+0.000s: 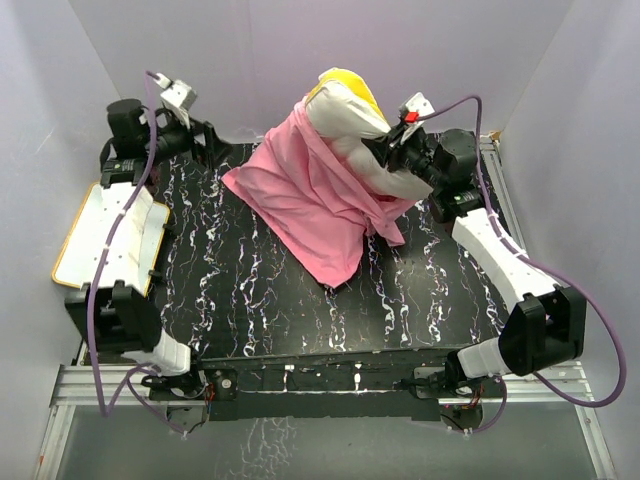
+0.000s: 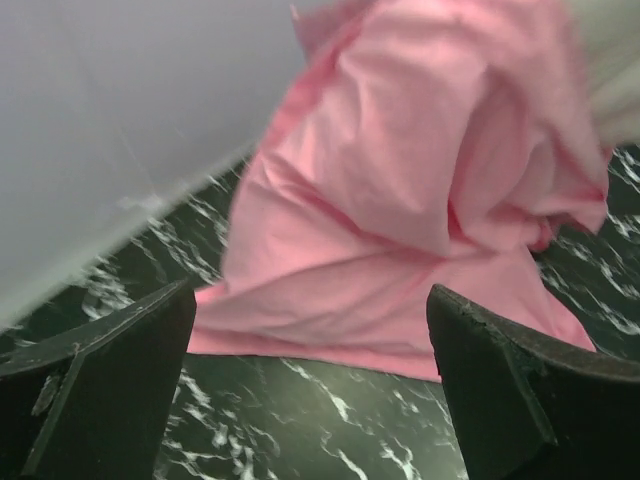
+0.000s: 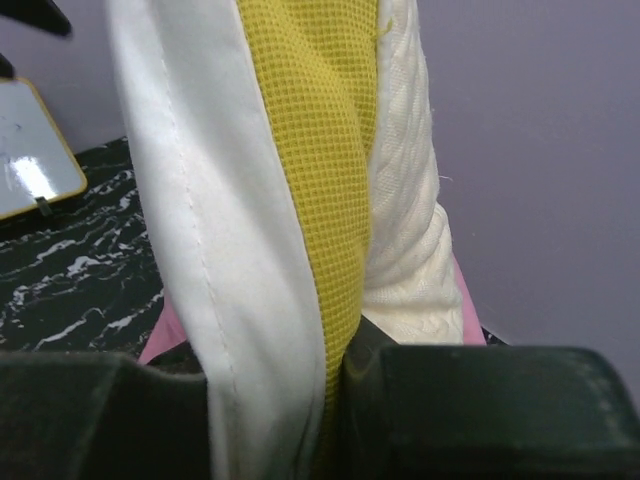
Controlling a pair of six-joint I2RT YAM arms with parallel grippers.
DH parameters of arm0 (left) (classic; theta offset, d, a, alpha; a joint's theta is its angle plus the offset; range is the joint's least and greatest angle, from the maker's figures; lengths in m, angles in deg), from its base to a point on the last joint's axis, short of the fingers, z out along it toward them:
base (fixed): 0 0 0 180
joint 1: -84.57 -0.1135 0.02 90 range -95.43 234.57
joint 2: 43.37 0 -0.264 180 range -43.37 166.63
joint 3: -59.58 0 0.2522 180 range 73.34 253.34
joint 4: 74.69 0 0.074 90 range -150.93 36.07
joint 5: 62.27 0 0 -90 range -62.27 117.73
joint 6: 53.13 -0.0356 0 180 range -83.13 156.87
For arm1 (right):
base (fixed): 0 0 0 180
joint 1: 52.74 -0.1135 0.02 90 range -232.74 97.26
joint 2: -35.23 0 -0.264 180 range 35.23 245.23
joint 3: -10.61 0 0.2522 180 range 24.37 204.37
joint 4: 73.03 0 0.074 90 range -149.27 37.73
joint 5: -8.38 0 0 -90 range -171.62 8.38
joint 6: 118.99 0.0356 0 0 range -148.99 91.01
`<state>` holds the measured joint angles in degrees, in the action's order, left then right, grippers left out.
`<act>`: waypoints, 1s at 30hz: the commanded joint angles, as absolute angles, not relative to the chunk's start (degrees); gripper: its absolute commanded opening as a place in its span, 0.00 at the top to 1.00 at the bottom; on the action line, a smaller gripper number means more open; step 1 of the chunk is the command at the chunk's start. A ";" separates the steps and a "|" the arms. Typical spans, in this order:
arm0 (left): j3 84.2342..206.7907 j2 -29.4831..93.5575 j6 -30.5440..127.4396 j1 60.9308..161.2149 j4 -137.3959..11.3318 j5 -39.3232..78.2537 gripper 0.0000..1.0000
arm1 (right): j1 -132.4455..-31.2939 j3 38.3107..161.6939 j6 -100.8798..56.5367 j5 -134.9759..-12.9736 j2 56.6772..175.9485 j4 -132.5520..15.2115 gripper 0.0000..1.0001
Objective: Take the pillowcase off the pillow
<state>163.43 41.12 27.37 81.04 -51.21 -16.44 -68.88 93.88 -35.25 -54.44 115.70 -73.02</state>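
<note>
Between my right jaws sits the pillow (image 3: 250, 200), pinched tight by its yellow edge. My left jaws are wide apart, holding nothing. The pillowcase (image 2: 400, 200) hangs half off, down onto the desk (image 1: 250, 300). Next, I think, grab it and pull.

Can't see lower part of pillow (image 1: 345, 108), buried under pillowcase (image 1: 310, 200). Can't make out right gripper (image 1: 380, 150) tips from top, lost against pillow's side. Cropped top and bottom on right wrist. Blurred on left wrist, only a sliver of pillow at frame corner.
</note>
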 commanded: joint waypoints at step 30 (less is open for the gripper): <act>165.63 57.90 15.11 87.15 -44.04 -19.60 1.00 | -67.39 86.62 -19.25 -40.72 105.64 -92.23 0.92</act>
